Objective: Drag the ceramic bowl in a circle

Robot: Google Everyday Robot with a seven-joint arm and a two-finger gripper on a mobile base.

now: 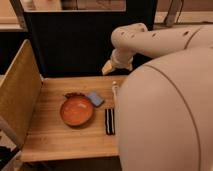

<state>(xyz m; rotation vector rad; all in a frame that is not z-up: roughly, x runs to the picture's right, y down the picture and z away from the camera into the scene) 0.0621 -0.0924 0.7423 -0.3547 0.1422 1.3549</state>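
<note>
The ceramic bowl (76, 111) is a shallow, glossy orange-red dish lying on the wooden table (55, 137), left of centre. My gripper (108, 67) hangs from the white arm above the table's back edge, up and to the right of the bowl and well clear of it. It is open and holds nothing. Only a tan tip of it shows below the wrist.
A small blue object (95, 98) lies against the bowl's upper right rim. A black flat item (109, 121) lies to the bowl's right and a slim white object (116, 90) behind it. A tan side wall (17, 92) borders the left. My white body fills the right.
</note>
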